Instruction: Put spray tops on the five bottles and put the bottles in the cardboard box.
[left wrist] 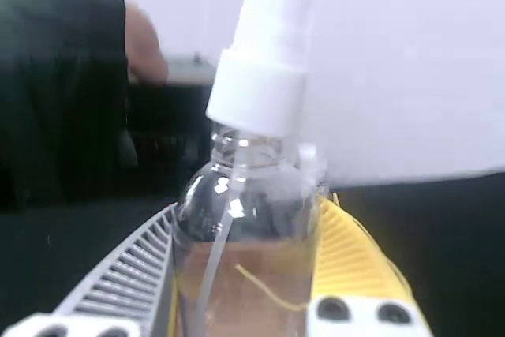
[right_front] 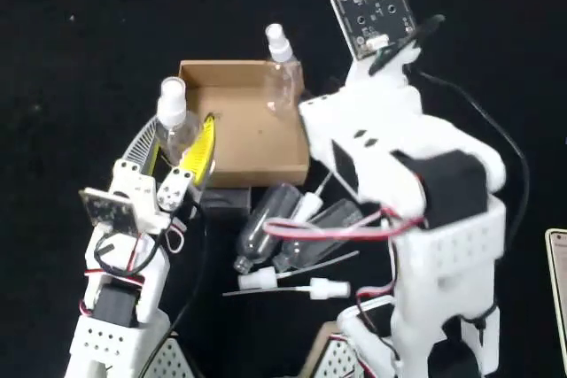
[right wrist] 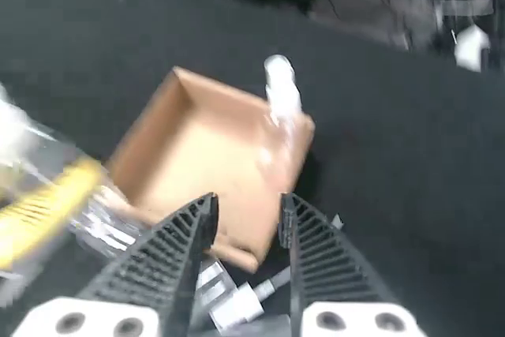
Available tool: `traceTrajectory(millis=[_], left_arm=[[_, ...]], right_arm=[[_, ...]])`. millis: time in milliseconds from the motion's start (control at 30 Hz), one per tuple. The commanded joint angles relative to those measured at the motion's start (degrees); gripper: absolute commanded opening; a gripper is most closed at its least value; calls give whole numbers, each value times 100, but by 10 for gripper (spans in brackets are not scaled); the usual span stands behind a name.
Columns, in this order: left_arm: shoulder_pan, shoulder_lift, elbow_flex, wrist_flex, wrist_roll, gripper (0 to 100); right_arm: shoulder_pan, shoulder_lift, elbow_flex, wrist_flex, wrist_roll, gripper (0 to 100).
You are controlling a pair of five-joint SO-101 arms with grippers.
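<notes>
The open cardboard box [right_front: 244, 135] lies mid-table. One capped clear bottle [right_front: 282, 73] stands upright in its far right corner, also visible in the right wrist view [right wrist: 282, 108]. My left gripper [right_front: 177, 155] is shut on a second capped bottle [right_front: 174, 121], held upright at the box's left wall; its grey and yellow fingers [left wrist: 355, 258] clamp the bottle's body [left wrist: 245, 219]. My right gripper [right wrist: 247, 199] hangs open with nothing in it, above the box's [right wrist: 213, 155] right edge. Three uncapped bottles [right_front: 270, 219] lie in front of the box.
Two loose spray tops [right_front: 257, 281] [right_front: 326, 289] with long tubes lie near the table's front. The bulky white right arm [right_front: 399, 165] stands over the table's right half. One of the uncapped bottles lies against the box's near wall.
</notes>
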Motion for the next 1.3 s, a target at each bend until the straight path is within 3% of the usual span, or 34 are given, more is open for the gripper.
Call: traceTrajectory(millis=[0,333,800,1033,1267], left_arm=[[4,-44,-84,-369,0,69],[-303,-44,-92,-387,0,69],[-796,176,-365,-343,9,69],[-1446,2136,-1631,-378,9,69],[-2343,4369,-2782,-387,0,73]], right_arm=[[501,-207,884,-598,123,100],[879,-1859,4857,-3349,70,96],[1116,-1938,7108,-5705,-325,96],[1538,-1938,7829,-7007,-325,96],[1512,-1938,8031,-7244,-325,96]])
